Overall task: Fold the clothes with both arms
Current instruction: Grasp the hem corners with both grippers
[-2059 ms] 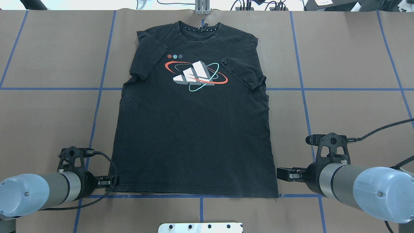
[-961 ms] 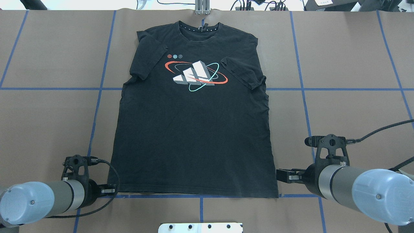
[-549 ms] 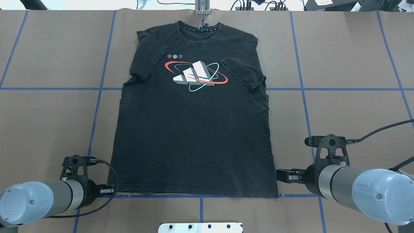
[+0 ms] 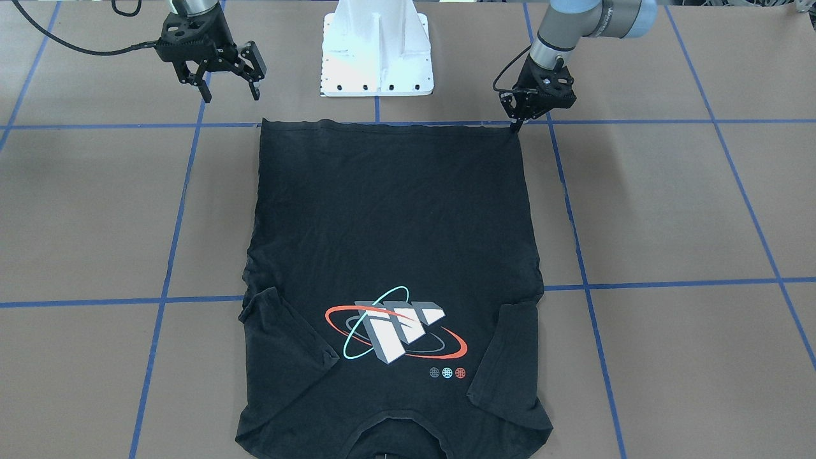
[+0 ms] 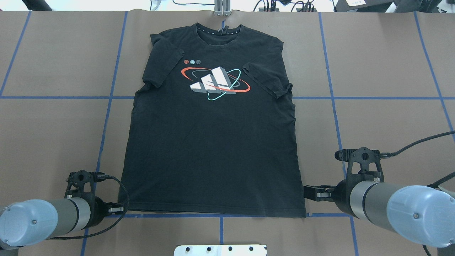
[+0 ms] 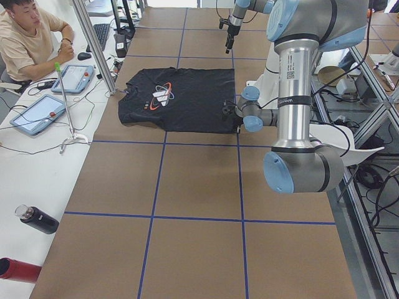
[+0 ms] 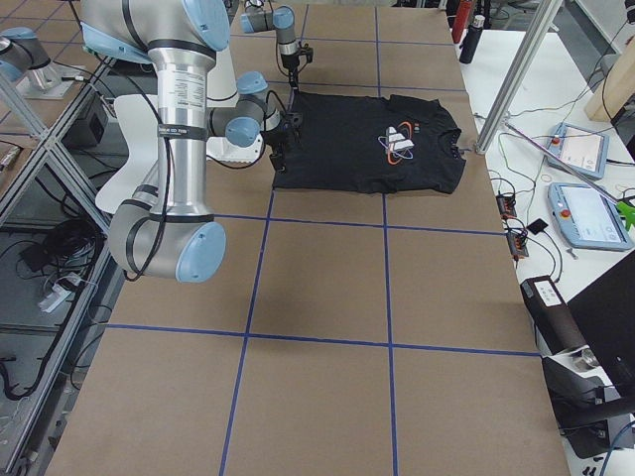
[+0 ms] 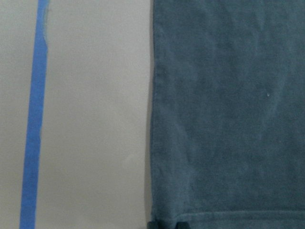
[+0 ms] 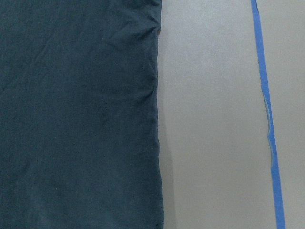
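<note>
The black T-shirt (image 5: 213,142) lies flat on the brown table, orbit graphic up, collar at the far side and hem toward me. My left gripper (image 5: 121,209) is down at the hem's left corner. In the front view its fingers (image 4: 515,126) meet in a point on that corner, and in the left wrist view the tips (image 8: 166,224) sit close together at the hem edge. My right gripper (image 4: 231,94) is open and empty, just beside the hem's right corner (image 5: 305,213). The right wrist view shows the shirt's side edge (image 9: 155,119) and no fingers.
The white pedestal base (image 4: 376,57) stands behind the hem. Blue tape lines (image 5: 220,97) grid the table. A metal post (image 5: 222,9) is at the far edge by the collar. An operator (image 6: 25,37) sits there with tablets; bottles (image 6: 37,219) lie at that edge.
My left gripper has come down a little and closed at the hem corner. The right gripper has shifted only slightly. The shirt lies as before.
</note>
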Available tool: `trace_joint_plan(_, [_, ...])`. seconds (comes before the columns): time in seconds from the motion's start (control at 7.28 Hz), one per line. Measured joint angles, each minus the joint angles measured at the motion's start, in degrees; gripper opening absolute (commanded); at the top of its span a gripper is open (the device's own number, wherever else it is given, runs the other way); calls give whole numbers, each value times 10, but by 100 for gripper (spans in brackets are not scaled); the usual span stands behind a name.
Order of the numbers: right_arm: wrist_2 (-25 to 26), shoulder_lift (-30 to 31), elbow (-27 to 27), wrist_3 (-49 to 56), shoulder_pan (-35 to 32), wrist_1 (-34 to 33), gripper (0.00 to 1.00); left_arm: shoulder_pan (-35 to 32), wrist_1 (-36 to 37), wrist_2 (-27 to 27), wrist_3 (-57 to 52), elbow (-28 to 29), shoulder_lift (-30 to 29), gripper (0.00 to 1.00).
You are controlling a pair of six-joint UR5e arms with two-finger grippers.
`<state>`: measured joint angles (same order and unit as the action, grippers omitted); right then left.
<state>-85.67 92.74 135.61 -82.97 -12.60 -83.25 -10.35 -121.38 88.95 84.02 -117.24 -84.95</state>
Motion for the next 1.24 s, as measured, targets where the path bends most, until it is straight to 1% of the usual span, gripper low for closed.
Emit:
trace_joint_plan(0.27, [12,9,-2,-1,10,0,100,0,0,1,0,-2,-1,0])
trace_joint_plan(0.55, [53,17,-18,-37,50,3,99,1,0,1,0,-5,-4,0])
trace_joint_plan(0.82, [106,14,-35,-86,106,7,99,1,-2,-3,-1,-9,-4,0])
trace_joint_plan(0.96, [124,6,-50,-106,127,8,93,1,-2,-10,-1,-11,-5,0])
trace_joint_plan(1.1, [134,-8,-69,-118,137,8,83,1,-2,-17,-1,-13,-5,0])
trace_joint_plan(1.24, [138,-25,-92,-125,143,8,68,1,-3,-23,-1,-14,-5,0])
